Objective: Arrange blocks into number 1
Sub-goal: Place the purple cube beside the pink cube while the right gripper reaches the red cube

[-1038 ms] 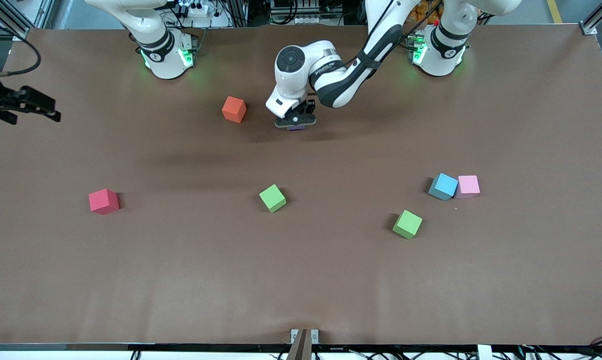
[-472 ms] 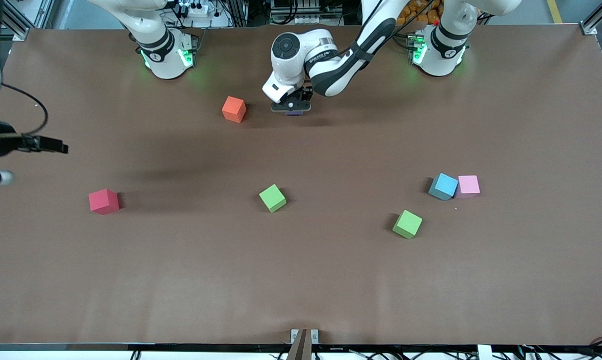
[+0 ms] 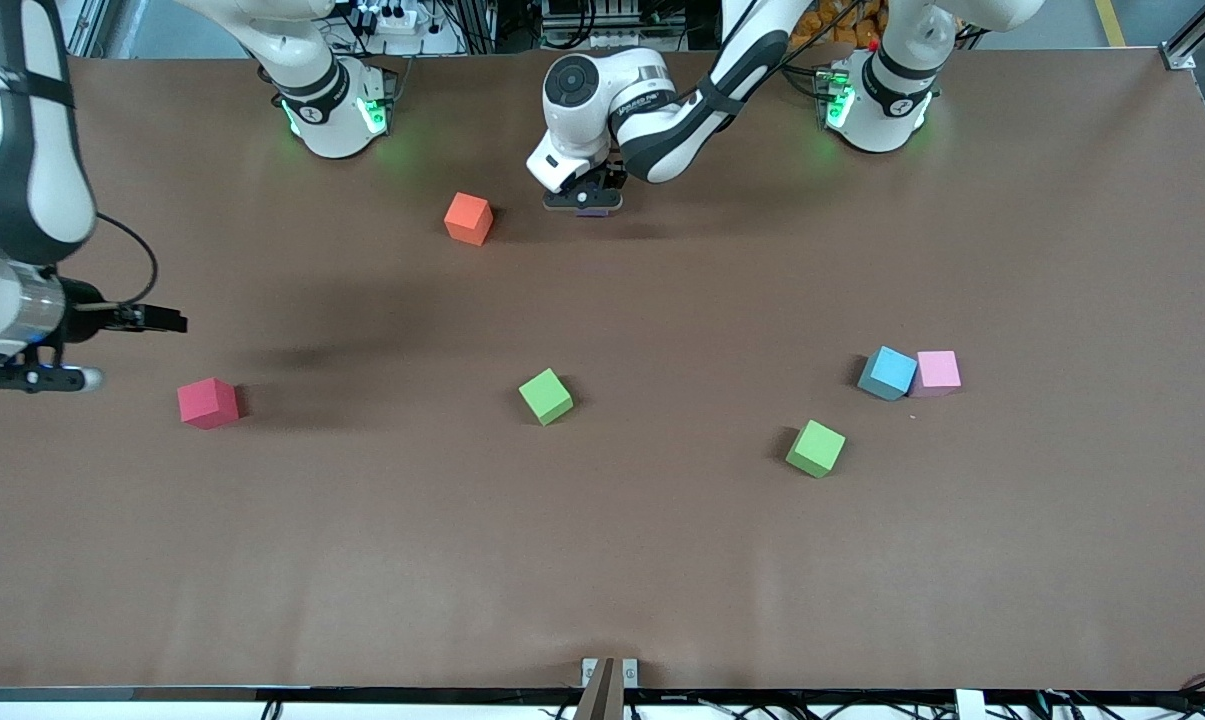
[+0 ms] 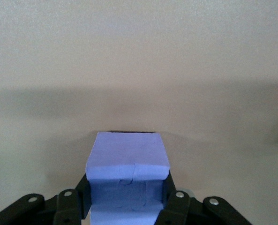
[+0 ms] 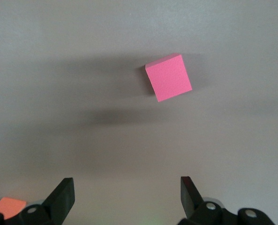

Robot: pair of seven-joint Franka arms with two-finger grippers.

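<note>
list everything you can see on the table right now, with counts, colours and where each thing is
purple block: 1, purple, clamped in the left gripper beside the orange block
orange block: 1, orange, near the robots' bases
red block: 1, red, toward the right arm's end
green blocks: 2, bright green, one mid-table, the other nearer the front camera toward the left arm's end
blue block: 1, light blue, touching the pink block
pink block: 1, pink
table: 1, brown
left gripper: jaws shut on the purple block
right gripper: jaws open, over the table near the red block
</note>
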